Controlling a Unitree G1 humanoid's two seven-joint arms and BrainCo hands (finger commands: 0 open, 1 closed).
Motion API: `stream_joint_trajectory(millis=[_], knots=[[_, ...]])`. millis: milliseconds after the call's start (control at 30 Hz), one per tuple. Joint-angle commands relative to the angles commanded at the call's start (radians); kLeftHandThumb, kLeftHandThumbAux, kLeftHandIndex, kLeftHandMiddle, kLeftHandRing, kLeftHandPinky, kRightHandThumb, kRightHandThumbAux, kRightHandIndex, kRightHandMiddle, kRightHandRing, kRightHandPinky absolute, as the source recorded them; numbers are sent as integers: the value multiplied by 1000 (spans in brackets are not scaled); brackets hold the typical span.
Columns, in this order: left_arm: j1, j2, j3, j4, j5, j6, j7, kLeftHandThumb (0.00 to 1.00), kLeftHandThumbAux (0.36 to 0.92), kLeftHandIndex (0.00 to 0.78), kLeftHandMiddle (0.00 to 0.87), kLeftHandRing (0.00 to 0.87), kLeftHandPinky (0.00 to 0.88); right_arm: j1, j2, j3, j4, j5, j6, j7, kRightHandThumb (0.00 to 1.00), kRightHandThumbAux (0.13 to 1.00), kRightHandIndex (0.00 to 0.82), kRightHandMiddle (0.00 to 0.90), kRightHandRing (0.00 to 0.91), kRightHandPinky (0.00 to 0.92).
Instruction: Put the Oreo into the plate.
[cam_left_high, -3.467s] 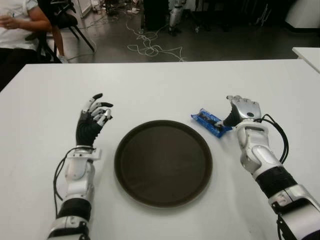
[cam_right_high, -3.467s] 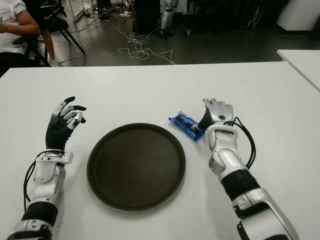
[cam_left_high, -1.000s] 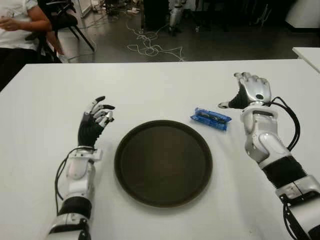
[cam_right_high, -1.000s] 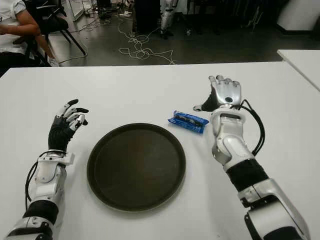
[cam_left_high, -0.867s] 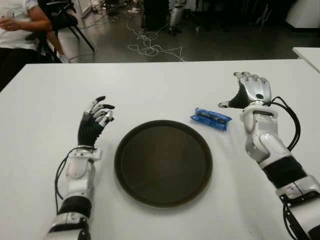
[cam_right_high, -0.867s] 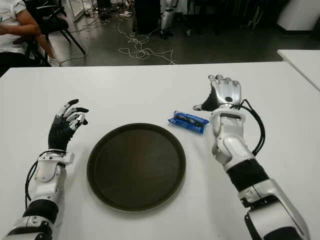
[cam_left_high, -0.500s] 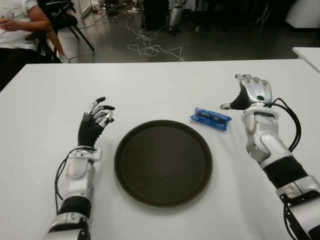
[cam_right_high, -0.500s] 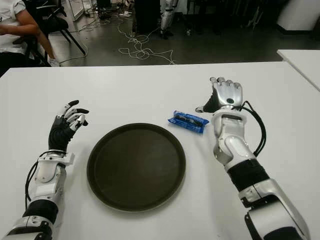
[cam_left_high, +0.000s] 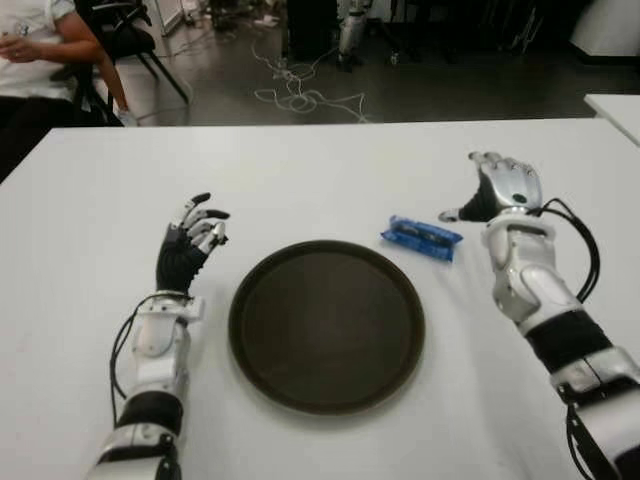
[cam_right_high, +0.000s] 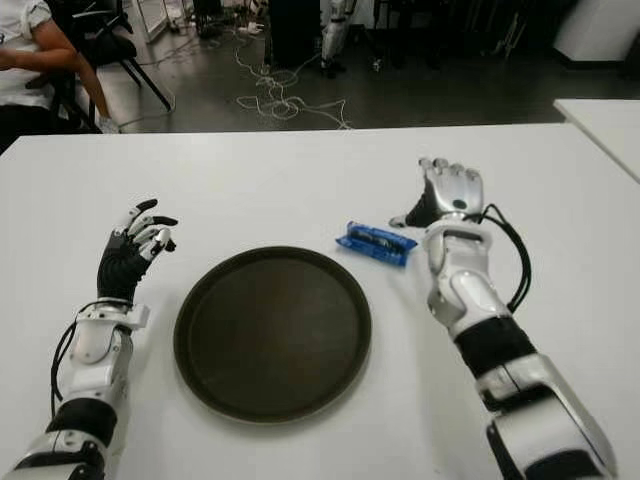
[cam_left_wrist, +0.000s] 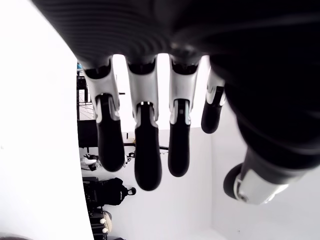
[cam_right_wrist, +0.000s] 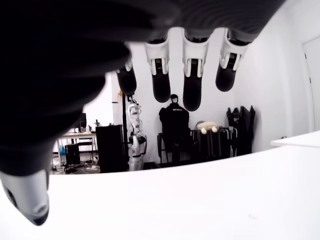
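A blue Oreo packet (cam_left_high: 421, 237) lies flat on the white table (cam_left_high: 320, 160), just past the far right rim of the round dark brown plate (cam_left_high: 326, 324). My right hand (cam_left_high: 497, 188) hovers a little to the right of the packet, fingers spread and holding nothing; its thumb points toward the packet with a gap between. The right wrist view shows the fingers (cam_right_wrist: 192, 75) extended over bare table. My left hand (cam_left_high: 192, 235) is raised to the left of the plate, fingers relaxed and empty. The plate holds nothing.
A seated person (cam_left_high: 35, 45) is at the far left beyond the table. Cables (cam_left_high: 300, 95) lie on the floor behind. Another white table's corner (cam_left_high: 615, 108) shows at the far right.
Over 3.5 s my right hand has let go of the packet and pulled back to the right and farther away. The packet now lies flatter, turned slightly. In the last second almost nothing moved.
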Motion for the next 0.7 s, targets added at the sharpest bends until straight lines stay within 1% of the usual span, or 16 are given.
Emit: stream_joint_trajectory(millis=[167, 433, 533, 700], knots=[[4, -3, 0, -3, 3, 0, 8, 1000, 643, 216, 390, 528, 466, -17, 21, 9, 58, 36, -68, 10, 0, 675, 146, 218, 232, 239], [7, -1, -5, -3, 12, 0, 15, 1000, 644, 201, 389, 531, 448, -37, 42, 15, 130, 65, -119, 29, 0, 684, 134, 207, 227, 242], [8, 3, -8, -1, 16, -3, 14, 1000, 644, 194, 389, 528, 437, -55, 61, 21, 205, 76, -156, 16, 0, 692, 128, 204, 226, 234], [8, 2, -9, -1, 16, -3, 13, 1000, 644, 201, 387, 526, 431, -74, 72, 29, 271, 89, -190, 0, 0, 713, 131, 205, 230, 256]])
